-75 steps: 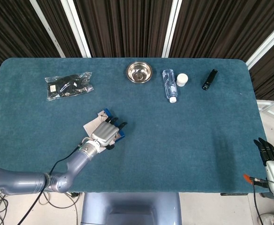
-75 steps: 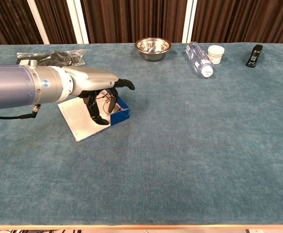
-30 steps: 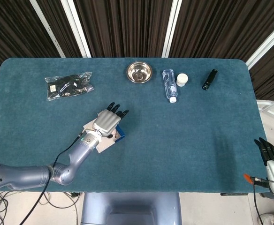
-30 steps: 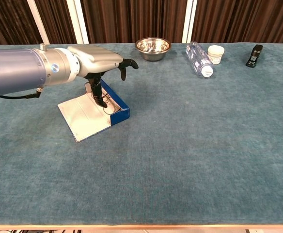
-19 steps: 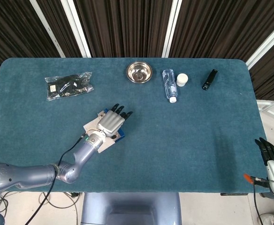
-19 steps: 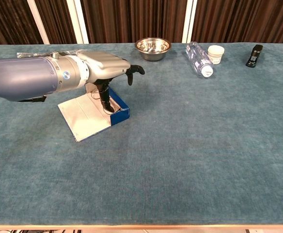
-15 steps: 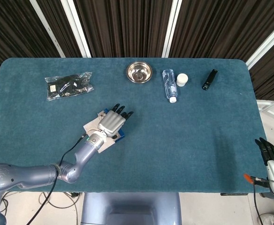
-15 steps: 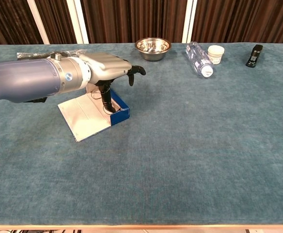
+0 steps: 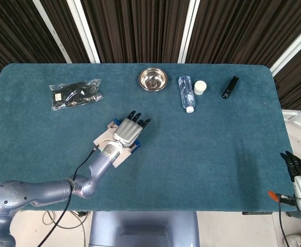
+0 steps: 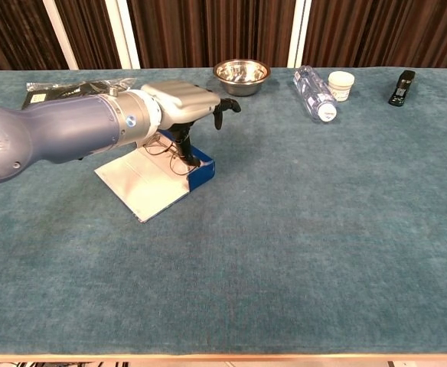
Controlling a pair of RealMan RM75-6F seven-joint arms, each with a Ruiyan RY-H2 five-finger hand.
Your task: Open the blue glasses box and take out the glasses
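The blue glasses box (image 10: pixel 201 173) lies open at the table's left of centre, its white-lined lid (image 10: pixel 141 185) folded flat toward the front. Thin wire glasses (image 10: pixel 167 155) lie in it, partly over the lid edge. My left hand (image 10: pixel 184 101) hovers over the box with its fingers stretched forward, and one dark finger (image 10: pixel 187 149) reaches down into the box beside the glasses. No grip on them shows. From the head view the left hand (image 9: pixel 128 133) covers most of the box (image 9: pixel 135 149). My right hand (image 9: pixel 297 169) hangs off the table's right front corner, empty.
At the back stand a steel bowl (image 9: pixel 152 79), a lying water bottle (image 9: pixel 186 93), a small white cup (image 9: pixel 200 87) and a black stapler (image 9: pixel 230 87). A plastic bag with dark contents (image 9: pixel 75 93) lies back left.
My left hand has shifted right and away from me, and the box has slid right with it. The right hand has not moved.
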